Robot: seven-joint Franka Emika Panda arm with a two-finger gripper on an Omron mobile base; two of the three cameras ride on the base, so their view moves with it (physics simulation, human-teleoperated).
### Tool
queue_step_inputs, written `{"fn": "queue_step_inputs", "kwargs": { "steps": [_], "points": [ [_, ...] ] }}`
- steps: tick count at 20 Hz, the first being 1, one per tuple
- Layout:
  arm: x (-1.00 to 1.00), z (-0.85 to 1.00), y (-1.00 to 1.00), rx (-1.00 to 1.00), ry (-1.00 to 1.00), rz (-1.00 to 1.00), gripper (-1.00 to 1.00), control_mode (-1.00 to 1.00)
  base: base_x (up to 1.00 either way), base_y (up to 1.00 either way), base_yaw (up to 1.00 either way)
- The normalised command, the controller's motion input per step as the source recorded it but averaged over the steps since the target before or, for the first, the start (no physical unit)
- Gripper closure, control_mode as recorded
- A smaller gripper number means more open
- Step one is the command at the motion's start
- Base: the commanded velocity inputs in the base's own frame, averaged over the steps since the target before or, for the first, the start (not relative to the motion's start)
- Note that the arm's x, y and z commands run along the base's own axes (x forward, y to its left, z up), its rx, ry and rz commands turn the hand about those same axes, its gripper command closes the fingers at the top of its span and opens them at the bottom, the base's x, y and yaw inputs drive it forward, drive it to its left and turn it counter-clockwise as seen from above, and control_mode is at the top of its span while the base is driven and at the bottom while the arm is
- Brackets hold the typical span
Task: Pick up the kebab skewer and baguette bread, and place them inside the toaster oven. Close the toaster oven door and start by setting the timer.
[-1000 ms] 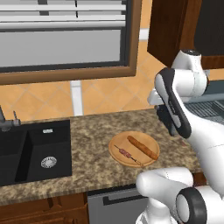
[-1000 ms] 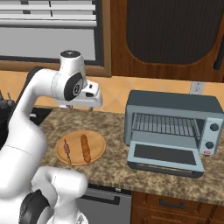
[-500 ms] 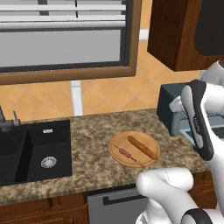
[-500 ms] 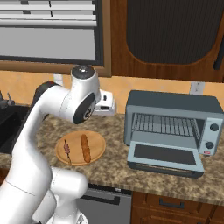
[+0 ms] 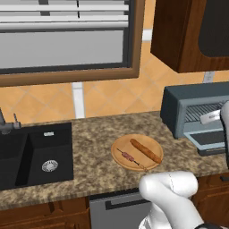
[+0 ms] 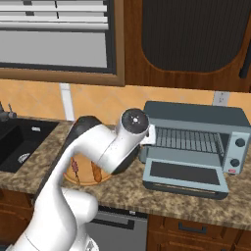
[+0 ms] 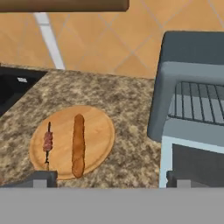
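Observation:
The kebab skewer and the baguette bread lie side by side on a round wooden plate, the skewer to the left in the hand view. Both also show on the counter in the left base view: kebab skewer, baguette bread. The toaster oven stands right of the plate, its door dropped open and its wire rack showing. My gripper hangs above the counter between plate and oven, open, with nothing between its fingertips.
A black sink with a faucet sits at the counter's left end. A window and tiled wall run behind. Dark wooden cabinets hang above the oven. My arm hides part of the plate in the right base view.
My arm has swung to the right, from over the plate toward the toaster oven. The jaws stay wide open. Skewer, bread and oven door have not moved.

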Motion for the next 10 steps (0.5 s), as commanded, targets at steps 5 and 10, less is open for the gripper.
{"fn": "queue_step_inputs", "kwargs": {
  "steps": [5, 10],
  "points": [
    [0.09, -0.10, -0.79, 0.04, -0.23, 0.12, -1.00, -1.00, 0.00, 0.00, 0.00],
    [0.62, -0.32, -0.51, 0.04, -0.23, 0.04, -1.00, -1.00, 0.00, 0.00, 0.00]
  ]
}}
